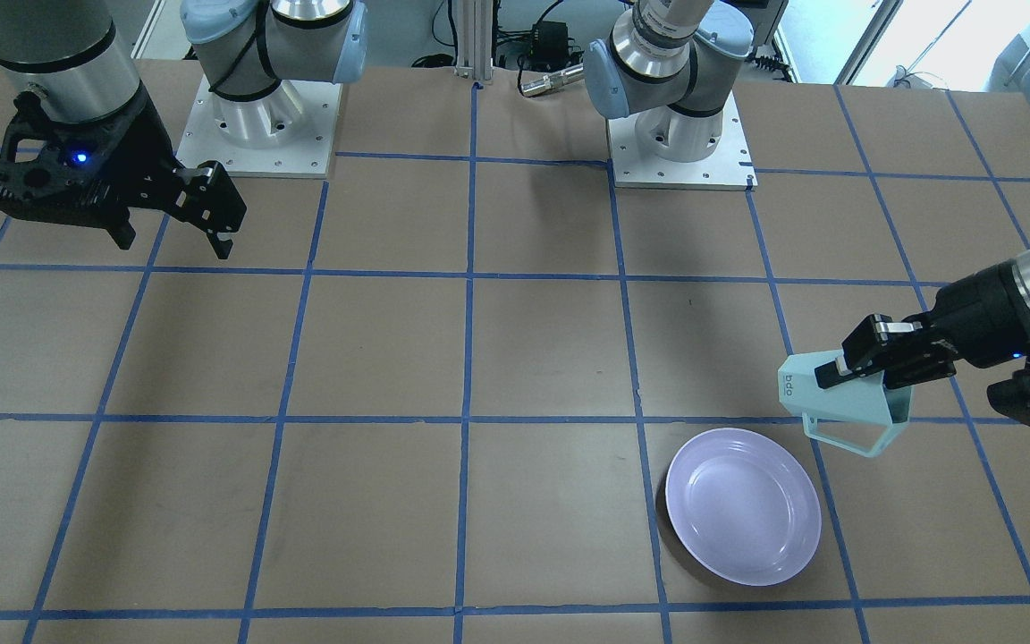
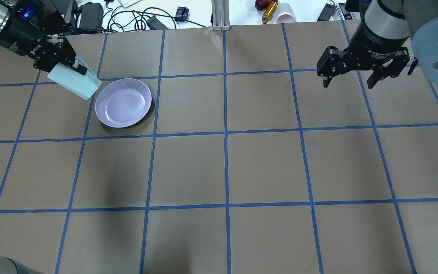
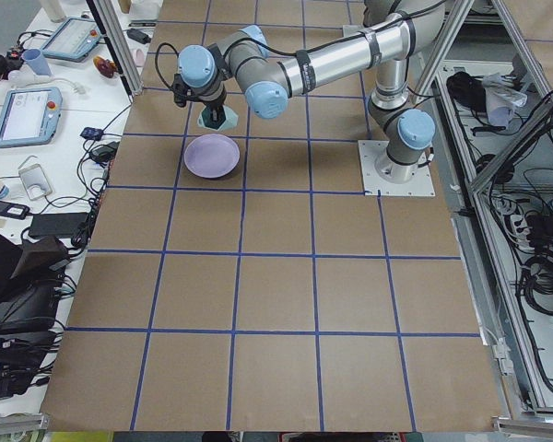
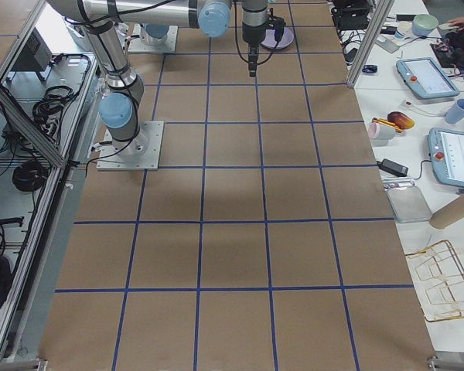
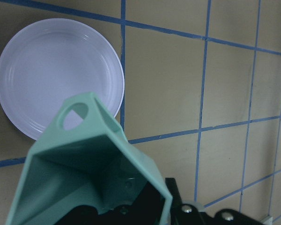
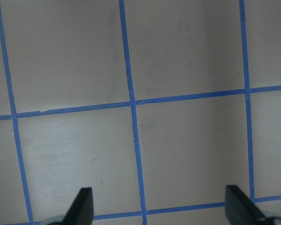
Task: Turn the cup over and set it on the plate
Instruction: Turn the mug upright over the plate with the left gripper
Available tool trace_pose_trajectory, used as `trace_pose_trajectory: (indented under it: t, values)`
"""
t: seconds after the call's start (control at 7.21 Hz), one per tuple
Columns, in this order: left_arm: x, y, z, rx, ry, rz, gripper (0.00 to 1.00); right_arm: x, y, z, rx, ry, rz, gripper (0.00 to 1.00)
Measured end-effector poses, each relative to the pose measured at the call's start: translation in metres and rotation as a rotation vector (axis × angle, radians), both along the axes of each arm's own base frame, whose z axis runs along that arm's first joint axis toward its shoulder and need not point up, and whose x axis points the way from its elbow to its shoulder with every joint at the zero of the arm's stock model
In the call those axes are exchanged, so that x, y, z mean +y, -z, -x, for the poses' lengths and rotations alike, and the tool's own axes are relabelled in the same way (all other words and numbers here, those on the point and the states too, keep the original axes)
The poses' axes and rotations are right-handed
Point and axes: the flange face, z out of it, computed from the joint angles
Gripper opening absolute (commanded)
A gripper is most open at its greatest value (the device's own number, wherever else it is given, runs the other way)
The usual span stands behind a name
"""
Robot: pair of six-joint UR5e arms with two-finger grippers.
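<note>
The pale mint-green faceted cup (image 1: 837, 407) hangs in the air, tipped on its side, in my left gripper (image 1: 848, 380). The gripper is shut on the cup's wall, one finger outside and one inside. The cup's base points away from the wrist and its handle hangs low. It is just beside the lavender plate (image 1: 743, 505), which lies flat on the table. From overhead the cup (image 2: 72, 83) is just left of the plate (image 2: 123, 102). The left wrist view looks past the cup (image 5: 84, 173) to the plate (image 5: 51, 70). My right gripper (image 2: 348, 84) is open and empty, far off.
Blue tape lines divide the brown table (image 2: 226, 167) into squares. The two arm bases (image 1: 260, 116) (image 1: 680, 134) stand at the robot's edge. Cables and a pink cup (image 2: 286, 17) lie beyond the far edge. The right wrist view shows only bare table (image 6: 140, 93).
</note>
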Motion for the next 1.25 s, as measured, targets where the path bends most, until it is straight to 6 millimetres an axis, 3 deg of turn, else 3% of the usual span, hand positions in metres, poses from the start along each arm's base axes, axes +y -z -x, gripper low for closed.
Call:
trace_pose_trajectory:
  t: [0.55,1.25]
  values:
    - [-0.006,0.021,0.054,-0.235,0.126,0.116,0.00,0.000,0.000,0.000,0.001,0.000,0.000,1.00]
    - [0.003,0.072,0.114,-0.444,0.207,0.241,0.00,0.000,0.000,0.000,0.001,0.000,-0.001,1.00]
